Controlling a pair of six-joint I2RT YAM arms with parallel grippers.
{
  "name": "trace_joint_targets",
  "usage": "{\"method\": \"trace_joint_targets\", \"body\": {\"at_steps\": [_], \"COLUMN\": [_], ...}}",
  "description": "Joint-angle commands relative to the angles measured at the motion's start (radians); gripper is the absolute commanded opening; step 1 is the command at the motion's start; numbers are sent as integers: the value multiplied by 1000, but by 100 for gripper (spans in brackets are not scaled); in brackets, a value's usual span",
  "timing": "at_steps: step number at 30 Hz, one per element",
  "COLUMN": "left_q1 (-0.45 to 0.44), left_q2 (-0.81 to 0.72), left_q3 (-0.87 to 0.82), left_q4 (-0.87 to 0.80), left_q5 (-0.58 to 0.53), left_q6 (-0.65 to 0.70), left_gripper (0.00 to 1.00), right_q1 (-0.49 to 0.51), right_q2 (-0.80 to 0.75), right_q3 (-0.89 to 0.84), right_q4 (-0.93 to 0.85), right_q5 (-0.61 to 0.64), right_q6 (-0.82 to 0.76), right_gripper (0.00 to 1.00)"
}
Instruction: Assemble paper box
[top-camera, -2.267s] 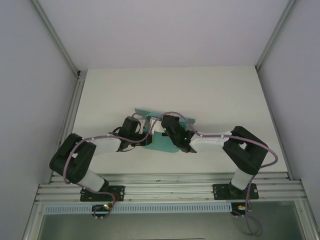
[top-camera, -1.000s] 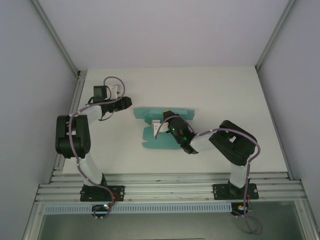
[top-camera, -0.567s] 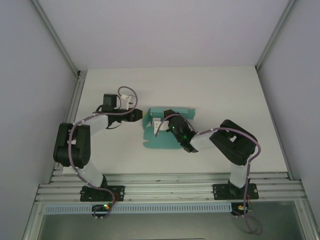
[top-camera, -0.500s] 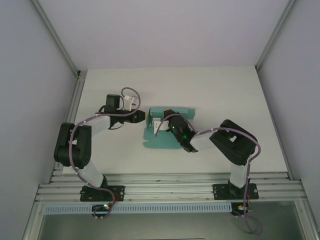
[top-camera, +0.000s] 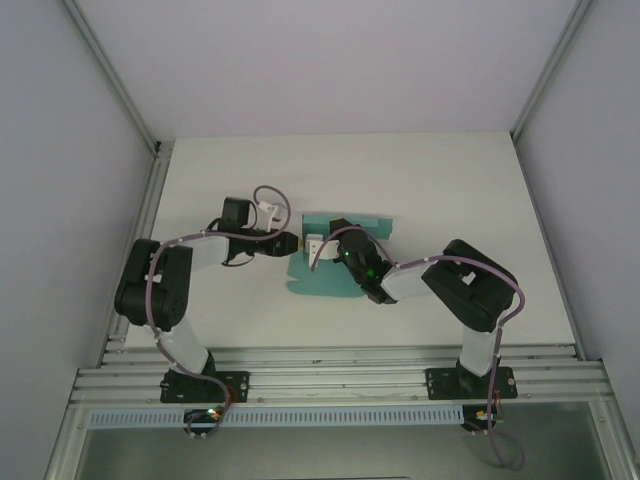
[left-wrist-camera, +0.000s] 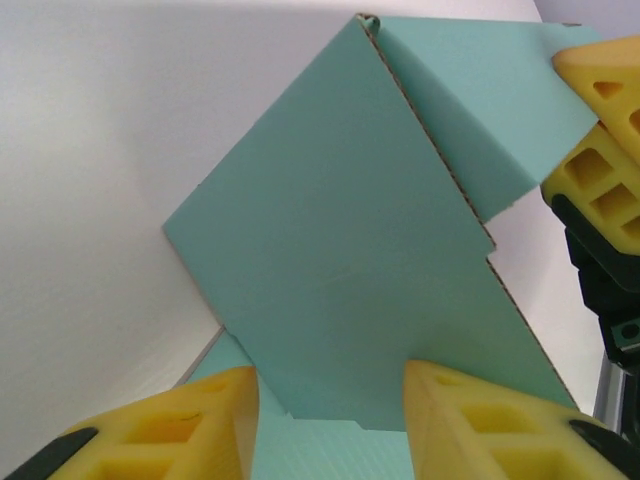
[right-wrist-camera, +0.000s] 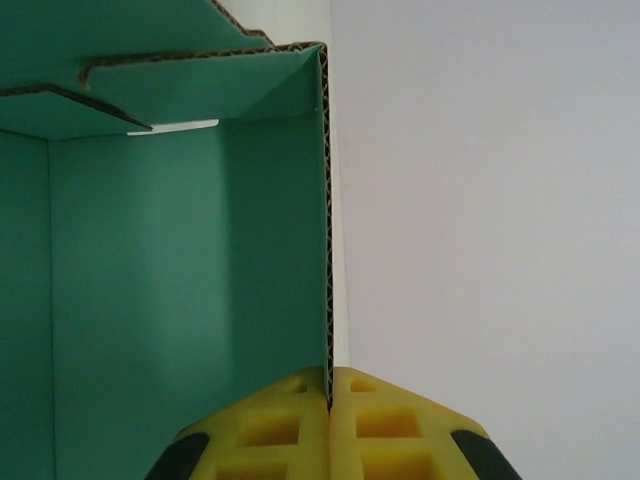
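Sitting on the white bench (top-camera: 450, 190) between the two arms, a little left of its middle, the paper box (top-camera: 318, 278) is a teal-green card piece only partly folded, with some panels flat on the surface and others raised; the left arm reaches in from the left side and the left pincer (top-camera: 290, 243) comes up against the box's left edge; from the left wrist, its two yellow fingers (left-wrist-camera: 190, 425) stand well apart, released, and a broad teal panel tilts up just ahead of them, its lower edge lying across the gap without either pad pressing on it; that panel's corrugated edge runs down its right side, and a second panel rises behind it, the two meeting in a corner at the top; more flat teal card shows below, between the fingers; the right arm bends in from the right and its wrist hangs over the box; the right pincer (right-wrist-camera: 328, 390) is clenched, its yellow pads pressed together on the bottom edge of an upright corrugated wall of the box; left of that wall lies the teal inside, with folded flaps across the top and a thin white slit at the corner; right of the wall is bare bench.
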Motion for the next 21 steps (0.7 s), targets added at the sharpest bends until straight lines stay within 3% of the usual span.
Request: {"method": "trace_joint_targets", "body": {"at_steps": [1,4,9,13,15,17,21], "left_q1": [-61,-94,-99,-95,-86,-79,-78], "left_q2": [15,33,46,8,-40,-101,-191], "left_q3": [49,82,69,12,-57,-133,-171], "left_q4": [-35,-92,-79,-82,-17,94,142], "left_q5": [-33,-111,-130,-151,-126,-79,-80], "left_q6": [103,148,148,102,48,-5,-10], "left_gripper": [48,51,50,36,36,48,58], "right_q1": [-3,-3,-4,-14,-23,-22,-17], "right_q2": [-7,-18,-22,-38,-44,-46,-39], "right_q3": [-3,-5,-20,-28,-38,-41,-30], "right_q4": [-97,-138,-148,-199,-196,-205,-214], "right_q5": [-1,-5,-5,8,15,14,18], "right_q6": [42,63,63,60,56,49,37], "right_gripper": [0,0,0,0,0,0,0]}}
